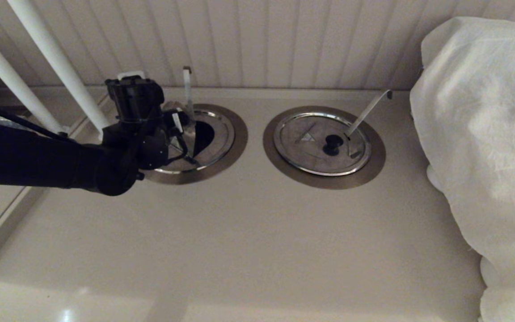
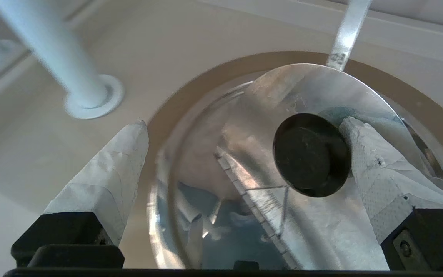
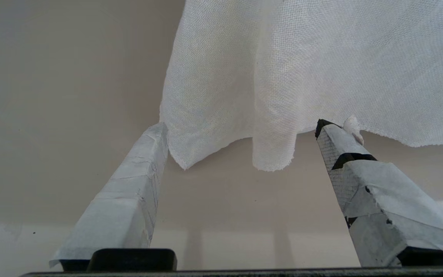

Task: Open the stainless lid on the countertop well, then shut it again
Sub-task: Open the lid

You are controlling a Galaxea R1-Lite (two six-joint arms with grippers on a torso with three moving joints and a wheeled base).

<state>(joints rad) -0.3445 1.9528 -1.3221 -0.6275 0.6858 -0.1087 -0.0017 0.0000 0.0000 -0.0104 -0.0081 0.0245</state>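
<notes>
— Left gripper [image 2: 244, 130]?
— Jaws spread over the left well [image 1: 228, 150], one finger [image 2: 371, 161] against the knob [image 2: 312, 154]; the lid [image 2: 313, 100] is tilted up.
— Right gripper [image 3: 240, 154]?
— Spread, empty, by the white cloth [image 3: 321, 69].
— Farther right?
— Twin lid [image 1: 322, 143], flat.

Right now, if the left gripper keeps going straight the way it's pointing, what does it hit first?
Likely the raised flap of the stainless lid: the left gripper is open, one finger against its black knob.
</notes>
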